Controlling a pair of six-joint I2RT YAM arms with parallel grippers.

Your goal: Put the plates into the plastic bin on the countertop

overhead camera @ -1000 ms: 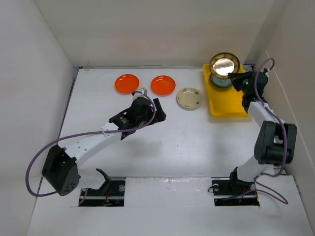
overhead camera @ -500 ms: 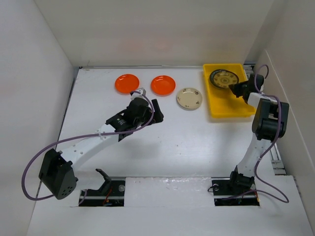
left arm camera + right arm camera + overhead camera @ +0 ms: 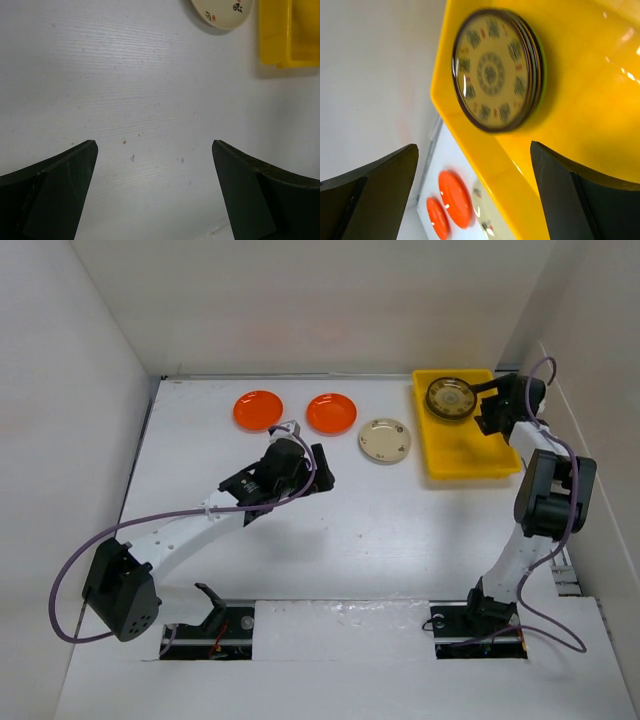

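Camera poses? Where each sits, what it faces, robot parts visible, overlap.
Top external: above and behind the robot, looking down on the white countertop; both arms whole.
Left wrist: on the left gripper, facing down at countertop, the cream round plate at top; open fingers show.
Right wrist: on the right gripper, facing the brown-gold patterned plate in the yellow plastic bin; open fingers show.
Shared: both wrist views catch the bin.

Bright, even light; right wrist view blurred, bin (image 3: 590,110) glaring
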